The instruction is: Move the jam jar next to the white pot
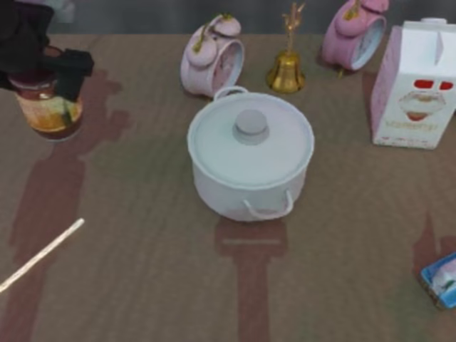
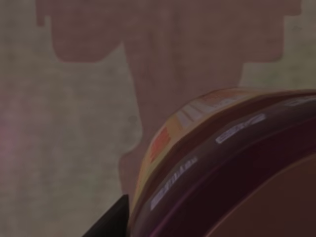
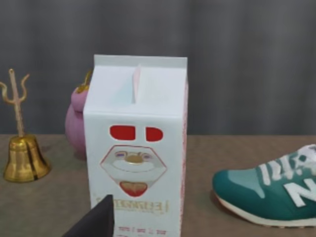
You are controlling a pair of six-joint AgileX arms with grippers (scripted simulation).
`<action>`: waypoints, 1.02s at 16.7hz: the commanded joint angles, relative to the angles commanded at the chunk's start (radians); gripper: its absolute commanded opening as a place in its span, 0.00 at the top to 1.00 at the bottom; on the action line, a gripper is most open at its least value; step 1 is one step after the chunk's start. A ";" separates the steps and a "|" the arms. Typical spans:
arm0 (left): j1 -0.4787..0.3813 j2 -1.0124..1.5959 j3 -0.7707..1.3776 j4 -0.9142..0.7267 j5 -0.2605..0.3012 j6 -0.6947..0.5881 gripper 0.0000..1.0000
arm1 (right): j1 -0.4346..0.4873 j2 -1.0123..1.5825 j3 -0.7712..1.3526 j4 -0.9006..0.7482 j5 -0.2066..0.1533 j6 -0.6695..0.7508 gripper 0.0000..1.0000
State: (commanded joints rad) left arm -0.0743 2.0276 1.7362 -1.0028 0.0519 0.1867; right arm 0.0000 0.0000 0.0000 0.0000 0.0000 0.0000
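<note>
The jam jar (image 1: pixel 50 110), with dark jam and a yellow-orange label, is at the far left of the table under my left gripper (image 1: pixel 53 71), which is shut on its lid end. Its shadow falls to its right, so it seems raised off the table. In the left wrist view the jam jar (image 2: pixel 222 163) fills the lower right of the picture beside one dark finger (image 2: pixel 111 222). The white pot (image 1: pixel 249 153), lidded with a grey knob, stands at the table's middle, well to the right of the jar. My right arm is outside the top view; one of its fingers (image 3: pixel 98 219) shows, holding nothing.
Behind the pot stand a pink alarm clock (image 1: pixel 212 57), a golden bell (image 1: pixel 286 71) and a second pink clock (image 1: pixel 354 32). A white-pink carton (image 1: pixel 413 89) is at the right, a teal sneaker (image 3: pixel 271 190) beside it. A white stick (image 1: pixel 43 253) lies front left.
</note>
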 joint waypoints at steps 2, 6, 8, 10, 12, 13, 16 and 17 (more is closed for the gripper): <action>-0.065 -0.029 -0.077 0.048 -0.038 -0.134 1.00 | 0.000 0.000 0.000 0.000 0.000 0.000 0.00; -0.190 -0.090 -0.231 0.143 -0.111 -0.385 1.00 | 0.000 0.000 0.000 0.000 0.000 0.000 0.00; -0.235 -0.113 -0.286 0.179 -0.138 -0.460 1.00 | 0.000 0.000 0.000 0.000 0.000 0.000 0.00; -0.256 -0.126 -0.314 0.197 -0.151 -0.493 1.00 | 0.000 0.000 0.000 0.000 0.000 0.000 0.00; -0.257 -0.127 -0.315 0.198 -0.152 -0.494 1.00 | 0.000 0.000 0.000 0.000 0.000 0.000 0.00; -0.257 -0.127 -0.315 0.198 -0.152 -0.494 1.00 | 0.000 0.000 0.000 0.000 0.000 0.000 0.00; -0.251 -0.112 -0.323 0.213 -0.150 -0.491 1.00 | 0.000 0.000 0.000 0.000 0.000 0.000 0.00; -0.251 -0.099 -0.333 0.237 -0.149 -0.488 1.00 | 0.000 0.000 0.000 0.000 0.000 0.000 0.00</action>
State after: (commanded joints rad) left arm -0.3258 1.9285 1.4028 -0.7654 -0.0976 -0.3016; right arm 0.0000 0.0000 0.0000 0.0000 0.0000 0.0000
